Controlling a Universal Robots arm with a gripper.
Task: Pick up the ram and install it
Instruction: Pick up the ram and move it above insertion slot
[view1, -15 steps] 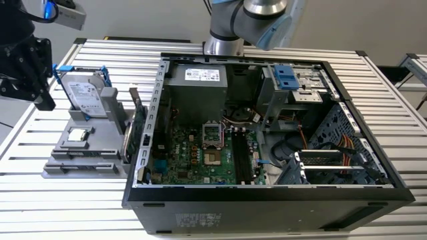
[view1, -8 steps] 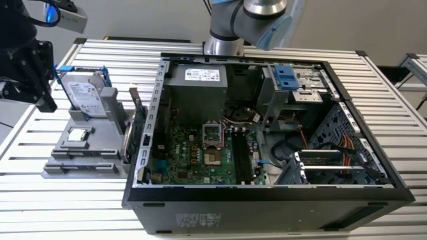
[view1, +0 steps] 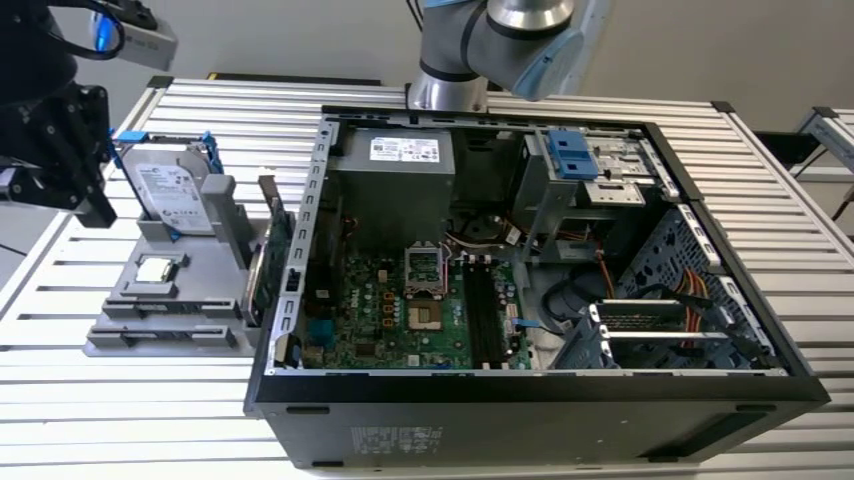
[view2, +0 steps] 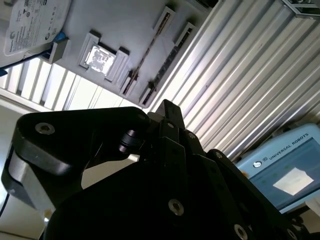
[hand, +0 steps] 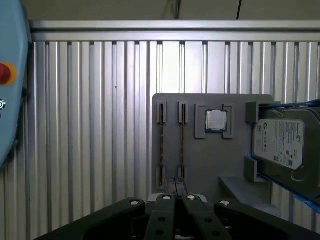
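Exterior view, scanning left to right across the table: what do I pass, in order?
tool → hard drive → expansion card, standing on edge → open computer case

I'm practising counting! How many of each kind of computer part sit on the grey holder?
Ram strips: 2
Processor chip: 1
Hard drive: 1
Expansion card: 1
Total on the grey holder: 5
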